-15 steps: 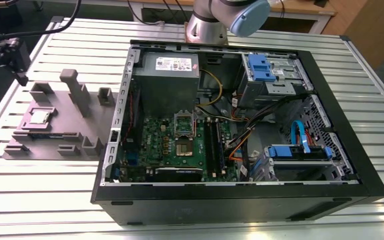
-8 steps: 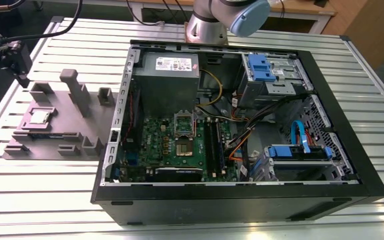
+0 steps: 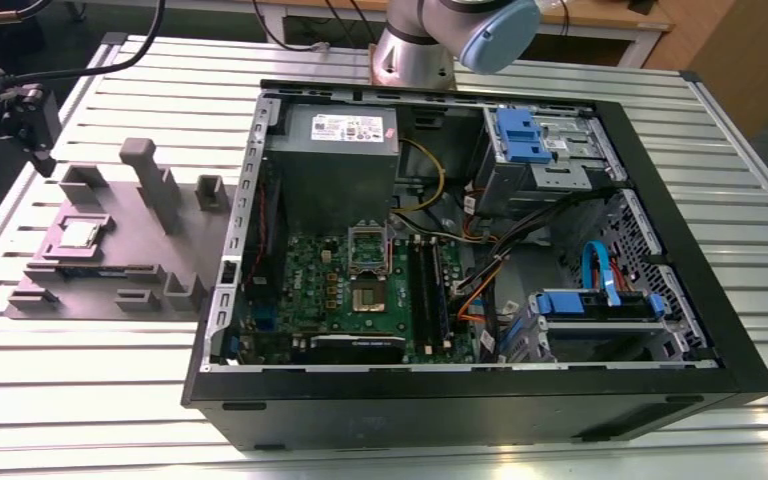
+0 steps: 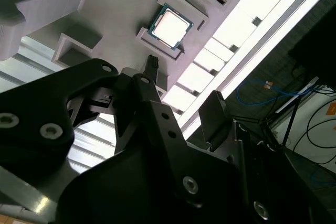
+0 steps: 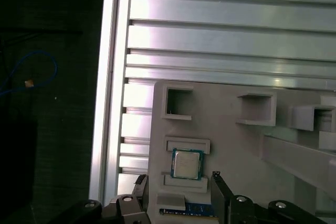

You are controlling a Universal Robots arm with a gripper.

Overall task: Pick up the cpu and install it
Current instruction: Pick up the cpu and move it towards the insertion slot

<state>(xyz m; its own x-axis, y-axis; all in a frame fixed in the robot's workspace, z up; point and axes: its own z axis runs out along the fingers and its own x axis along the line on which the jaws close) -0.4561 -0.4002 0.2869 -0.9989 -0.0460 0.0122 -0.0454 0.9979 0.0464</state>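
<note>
- The end effector (image 5: 177, 179) is hanging at the far left of the exterior view, above the edge of the tabletop (image 3: 91, 400). Its fingers (image 5: 216, 178) are standing apart with nothing between them.
- In the second wrist view the cpu (image 5: 186, 163) is lying beyond the fingers, not between them. My guess is that the end effector is closing partway before it reaches the chip so it can take it by the edges rather than press on its metal top.
- Just to the right, a grey fixture (image 3: 117, 250) is lying flat on the tabletop. It is carrying the cpu in a shallow square nest with raised lips on two sides.
- That nest is probably keeping the chip square and at a known spot, with its other two edges left free for the fingers.
- The cpu is not yet lifted and is sitting flat, silver top up.
- Further right, the case (image 3: 491, 385) is lying on its side with the panel off. This is leaving the motherboard (image 3: 337, 290) facing upward, so the arm can reach it from above.
- Near the middle of the board, the socket (image 3: 363, 295) is looking empty. Its frame seems to be raised, presumably to take the chip, though I cannot be sure.
- Behind it, the power supply (image 3: 337, 150) is sitting close to the socket.
</note>
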